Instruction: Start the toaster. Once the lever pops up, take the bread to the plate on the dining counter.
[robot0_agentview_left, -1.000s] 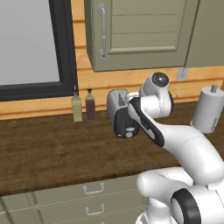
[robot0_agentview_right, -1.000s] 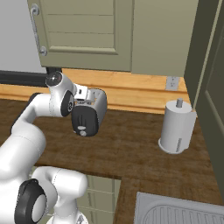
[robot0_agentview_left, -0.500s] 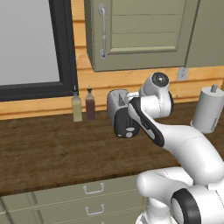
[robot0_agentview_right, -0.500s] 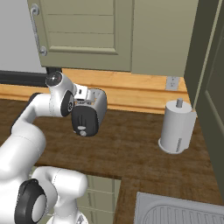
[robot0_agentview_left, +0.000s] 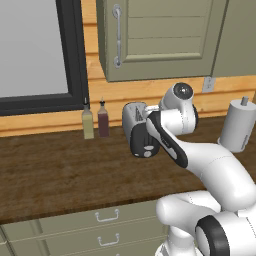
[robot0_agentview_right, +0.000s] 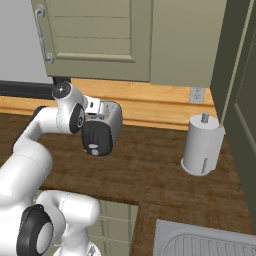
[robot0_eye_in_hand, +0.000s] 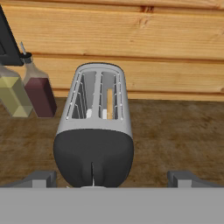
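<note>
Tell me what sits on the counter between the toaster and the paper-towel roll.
Nothing: in the right base view, bare brown counter runs from the toaster to the paper-towel roll.

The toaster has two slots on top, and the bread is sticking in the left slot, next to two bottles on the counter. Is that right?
Almost. The toaster does have two slots, and the two bottles do stand beside it, but the bread sits in the right slot, not the left. The hand view, looking down into the slots, shows the tan slice there.
</note>
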